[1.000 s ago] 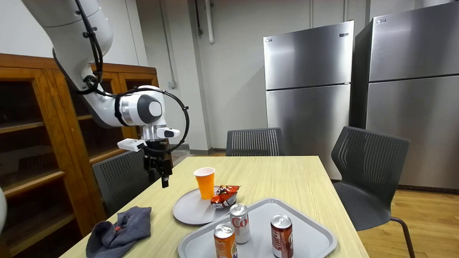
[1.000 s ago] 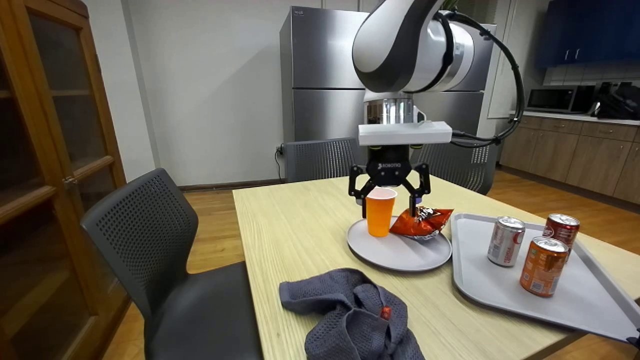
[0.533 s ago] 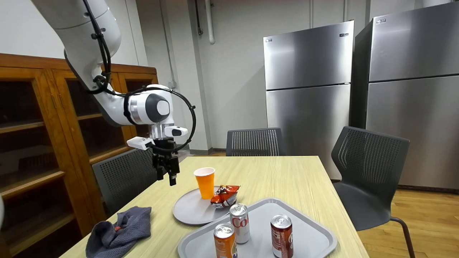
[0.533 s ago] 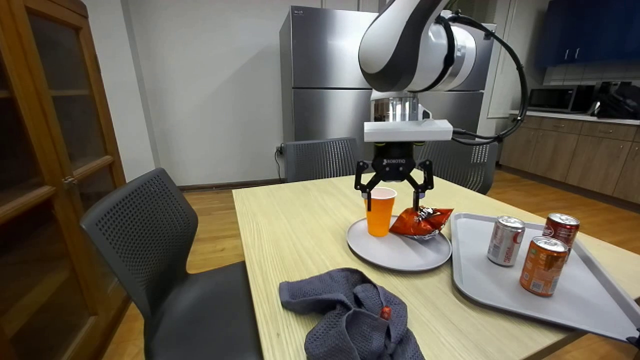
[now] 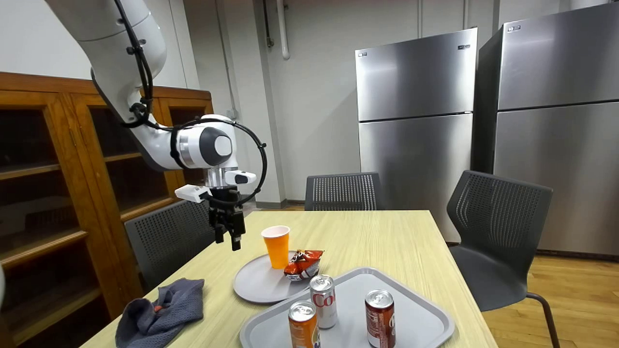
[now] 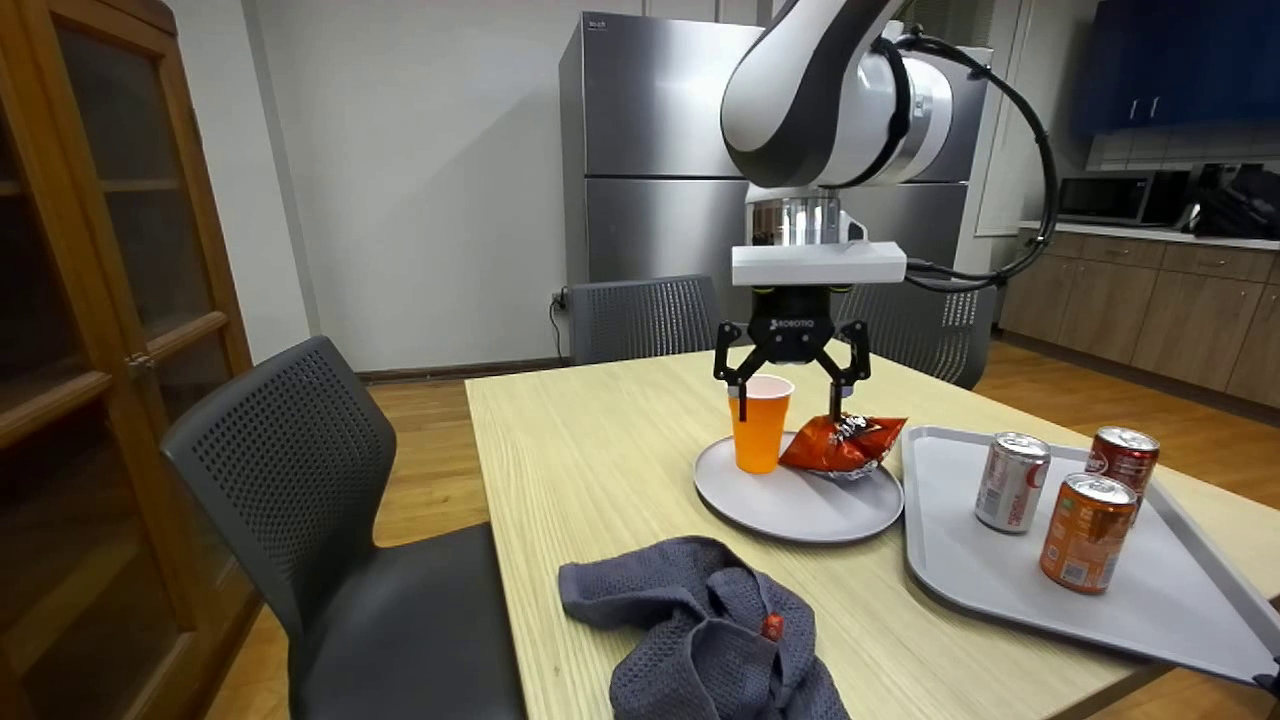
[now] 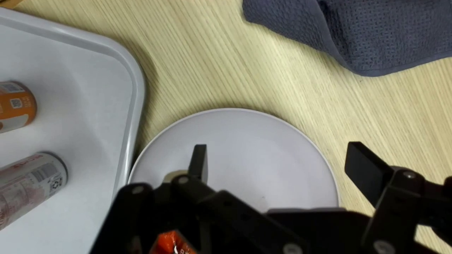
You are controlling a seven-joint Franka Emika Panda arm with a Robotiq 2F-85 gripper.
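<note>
Claw (image 5: 228, 240) is hovering empty, spread wide, seemingly positioning; a tapered orange plastic cup (image 5: 277, 250) is standing at three o'clock in an exterior view, on a round grey plate (image 5: 260, 285), any approach calling for clearance

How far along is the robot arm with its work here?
Not done yet: the orange plastic cup and shiny red snack bag sit on the round grey plate; three metal cans stand on the grey rectangular tray. In hand: nothing; the black jaws hang open near the cup. Left, perhaps: a pickup, since the jaws are empty; the crumpled dark-grey cloth lies on the pale wooden table.
</note>
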